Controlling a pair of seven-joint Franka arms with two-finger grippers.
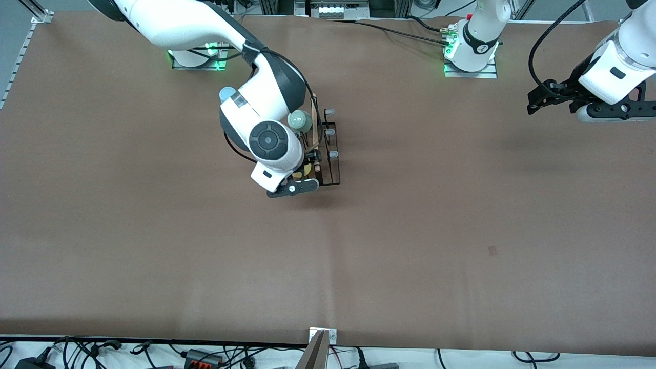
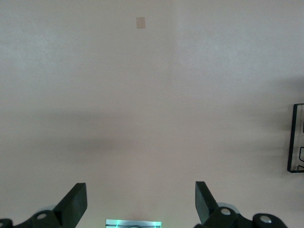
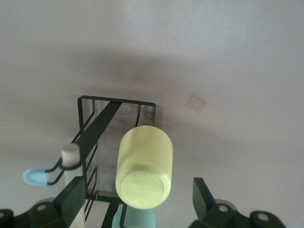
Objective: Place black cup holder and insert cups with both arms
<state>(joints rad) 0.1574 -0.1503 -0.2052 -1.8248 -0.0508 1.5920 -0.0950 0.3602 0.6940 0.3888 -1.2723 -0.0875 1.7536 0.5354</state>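
The black cup holder (image 1: 332,154) stands mid-table, its wooden rod (image 1: 313,128) running along the top. A yellow cup (image 3: 145,168) hangs upside down on one of its pegs. My right gripper (image 3: 137,199) is open around that cup, a finger on each side and both clear of it. In the front view this right gripper (image 1: 293,188) is at the holder's nearer end. A pale grey-green cup (image 1: 300,121) sits on a peg at the farther end. My left gripper (image 1: 615,111) waits open over bare table at the left arm's end, nothing between its fingers (image 2: 76,204).
Several grey-tipped pegs (image 1: 333,154) on the holder's side toward the left arm carry nothing. A small tan patch (image 1: 492,250) marks the brown table. Cables and plugs (image 1: 200,356) lie along the front edge. The arm bases (image 1: 469,56) stand at the table's edge farthest from the front camera.
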